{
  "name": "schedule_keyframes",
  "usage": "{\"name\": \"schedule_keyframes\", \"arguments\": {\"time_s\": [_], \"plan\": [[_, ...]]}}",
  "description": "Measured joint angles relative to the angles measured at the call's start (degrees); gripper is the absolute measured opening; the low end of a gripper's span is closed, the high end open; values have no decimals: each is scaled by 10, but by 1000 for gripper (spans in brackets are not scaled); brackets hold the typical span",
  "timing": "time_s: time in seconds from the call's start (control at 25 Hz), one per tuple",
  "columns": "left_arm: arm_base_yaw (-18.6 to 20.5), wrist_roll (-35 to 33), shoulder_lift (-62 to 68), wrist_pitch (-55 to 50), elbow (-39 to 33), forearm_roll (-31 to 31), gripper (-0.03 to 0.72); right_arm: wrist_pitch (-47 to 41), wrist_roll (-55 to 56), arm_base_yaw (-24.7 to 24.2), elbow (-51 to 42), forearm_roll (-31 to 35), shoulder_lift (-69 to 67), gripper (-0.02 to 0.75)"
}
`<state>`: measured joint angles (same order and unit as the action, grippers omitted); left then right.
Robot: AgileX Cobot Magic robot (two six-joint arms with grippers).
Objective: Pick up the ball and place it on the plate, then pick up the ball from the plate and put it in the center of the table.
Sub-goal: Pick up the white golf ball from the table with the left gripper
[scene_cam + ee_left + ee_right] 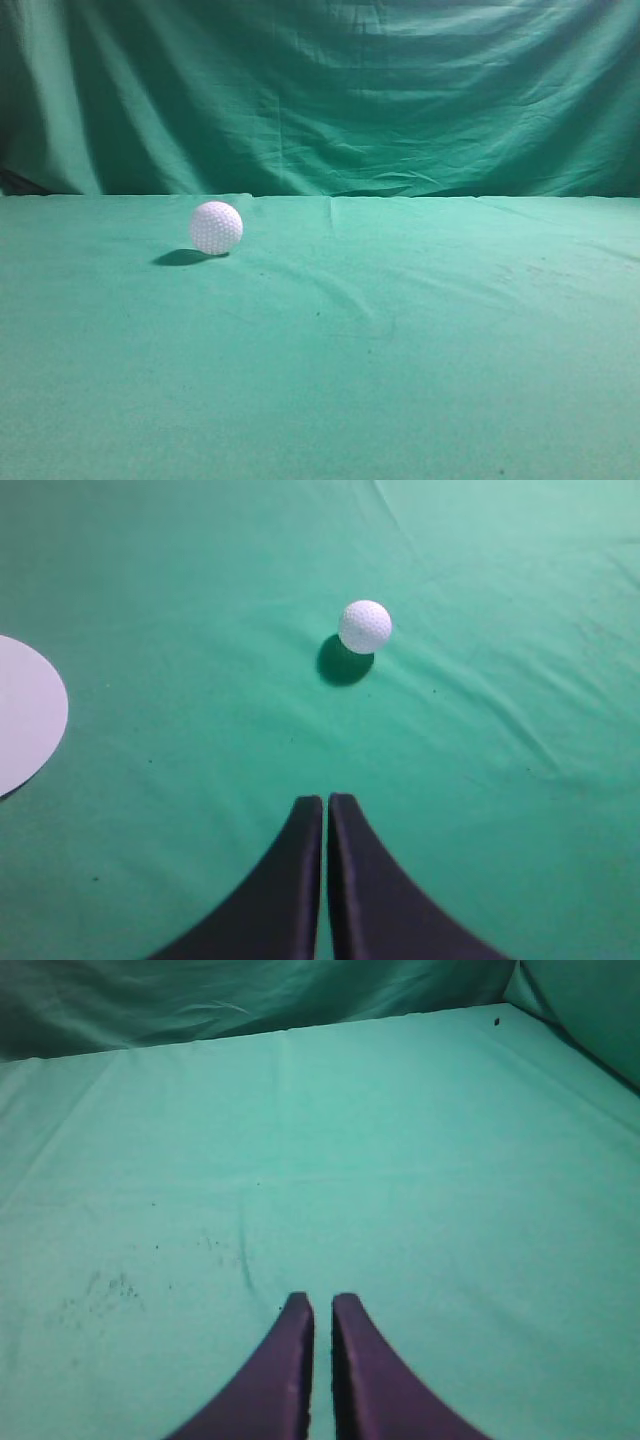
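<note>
Green table (400, 380) holds ball (216, 227); left gripper (326, 802) closed above.

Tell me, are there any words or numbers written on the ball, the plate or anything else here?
None: no words, numbers or signs can be read in any view.
The ball shows only dimples.
The visible part of the plate is plain white.
The table and curtain backdrop are bare green cloth.

Draped green curtain backdrop (320, 95)
</note>
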<state>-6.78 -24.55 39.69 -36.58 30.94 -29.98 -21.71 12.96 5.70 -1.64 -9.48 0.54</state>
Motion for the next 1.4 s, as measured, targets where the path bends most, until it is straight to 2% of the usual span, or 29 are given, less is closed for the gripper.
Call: {"name": "schedule_keyframes", "arguments": {"time_s": [0.16,0.44,0.64,0.96,1.16,1.24,1.28,1.4], "plan": [[-15,-27,89,-10,48,-3,0,0,0,0,0,0,0,56],[-104,-31,236,-4,115,12,0,0,0,0,0,0,0,56],[-161,13,352,8,181,77,0,0,0,0,0,0,0,56],[-199,50,523,11,312,146,0,0,0,0,0,0,0,56],[-205,60,588,11,365,153,0,0,0,0,0,0,0,56],[-205,60,606,11,377,159,95,0,0,0,0,0,0,56],[-205,60,614,11,381,159,170,0,0,0,0,0,0,56],[-205,62,632,18,385,146,468,0,0,0,0,0,0,56]]}}
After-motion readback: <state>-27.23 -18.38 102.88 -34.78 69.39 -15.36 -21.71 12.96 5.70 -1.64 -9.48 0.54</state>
